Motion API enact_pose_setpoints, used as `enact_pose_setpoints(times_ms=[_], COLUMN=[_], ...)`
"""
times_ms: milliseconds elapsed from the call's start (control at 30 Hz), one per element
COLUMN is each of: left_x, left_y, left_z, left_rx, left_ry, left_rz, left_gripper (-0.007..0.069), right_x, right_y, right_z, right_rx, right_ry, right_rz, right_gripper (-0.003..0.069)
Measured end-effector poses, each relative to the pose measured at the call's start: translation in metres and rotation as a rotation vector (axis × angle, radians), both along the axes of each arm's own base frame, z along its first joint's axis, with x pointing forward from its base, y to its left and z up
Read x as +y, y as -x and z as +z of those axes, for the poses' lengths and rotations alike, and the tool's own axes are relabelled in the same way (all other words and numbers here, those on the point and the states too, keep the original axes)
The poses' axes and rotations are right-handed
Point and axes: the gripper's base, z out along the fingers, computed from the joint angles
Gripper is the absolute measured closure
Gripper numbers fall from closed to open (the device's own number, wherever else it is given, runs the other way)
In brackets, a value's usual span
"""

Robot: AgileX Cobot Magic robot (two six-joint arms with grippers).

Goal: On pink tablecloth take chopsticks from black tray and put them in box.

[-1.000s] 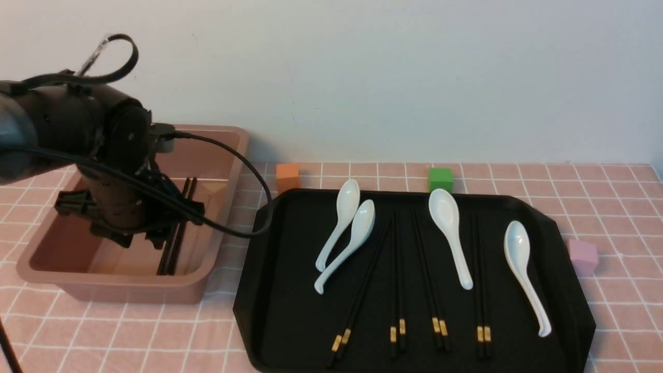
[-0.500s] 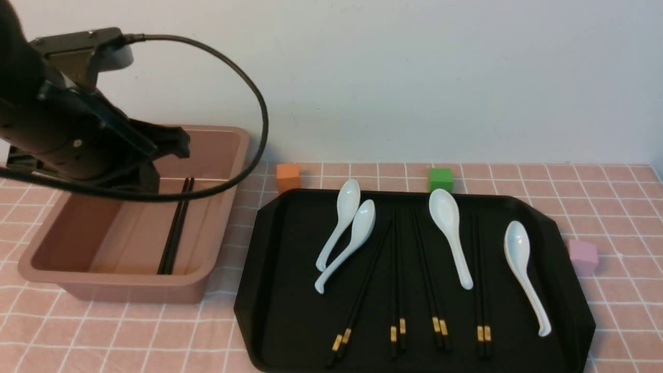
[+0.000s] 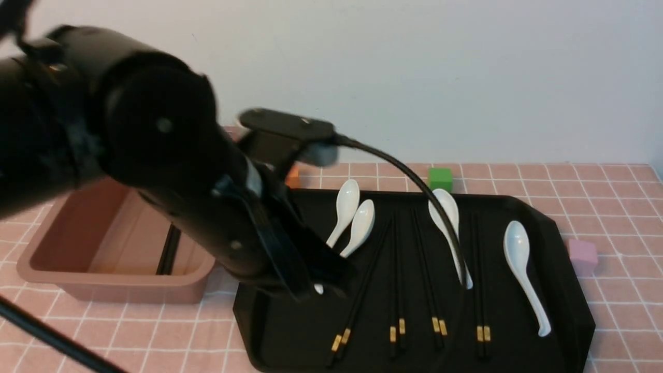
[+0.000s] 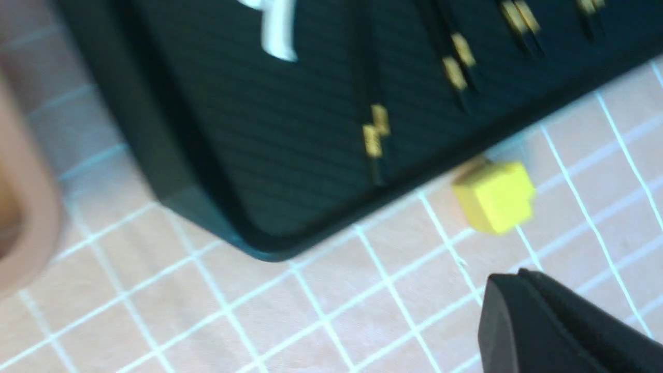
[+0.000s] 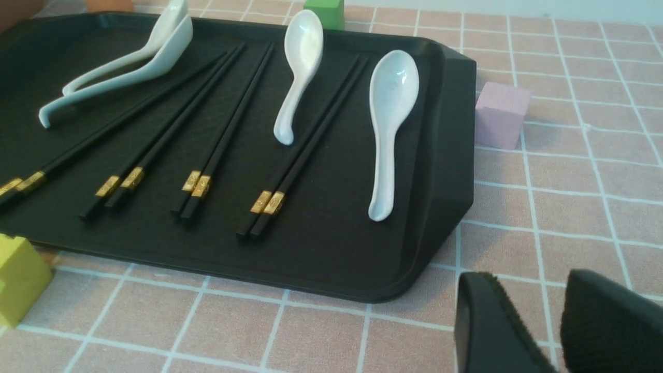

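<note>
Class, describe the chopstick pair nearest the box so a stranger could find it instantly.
Find the black tray on the pink tablecloth. Of its four chopstick pairs, take the leftmost pair. It alone lies clearly slanted; the others run nearly parallel.

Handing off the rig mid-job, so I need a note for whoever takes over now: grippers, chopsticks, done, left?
Left gripper: over the black tray's left end, nothing seen in it; shut.
Right gripper: open, empty, over the pink tablecloth off the tray's near right corner.
Done: one pair of chopsticks lies in the box.
Left: four pairs on the tray, among white spoons.
</note>
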Motion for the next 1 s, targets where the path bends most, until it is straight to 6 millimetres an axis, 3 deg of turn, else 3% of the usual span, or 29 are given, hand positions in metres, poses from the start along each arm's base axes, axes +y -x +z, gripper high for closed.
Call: enact_pose_setpoints(times_ms=[267, 433, 533, 700, 1000], left_x=[0.002, 0.036, 0.057, 0.080, 0.092], left_y=[0.012, 0.047, 0.067, 0.091, 0.101], left_z=[0.008, 0.014, 0.007, -0.026, -0.058], left_rx=[-0.033, -0.188, -0.284, -0.387, -0.459], left_ry=[0.025, 0.169, 0.258, 0.352, 0.372], left_rz=[-0.025, -0.014, -0.006, 0.006, -0.006], left_gripper=[0.0638, 0.0638, 0.0638, 0.0638, 0.0638], right_x=[0.000, 0.000, 0.000, 0.000, 0.000], right_y=[0.000, 0.000, 0.000, 0.000, 0.000], right_z=[0.000, 0.000, 0.000, 0.000, 0.000], right_rx=[0.000, 0.000, 0.000, 0.000, 0.000], right_ry=[0.000, 0.000, 0.000, 0.000, 0.000], right_rz=[0.000, 0.000, 0.000, 0.000, 0.000], right_gripper=[0.0419, 0.0419, 0.0419, 0.0419, 0.0419])
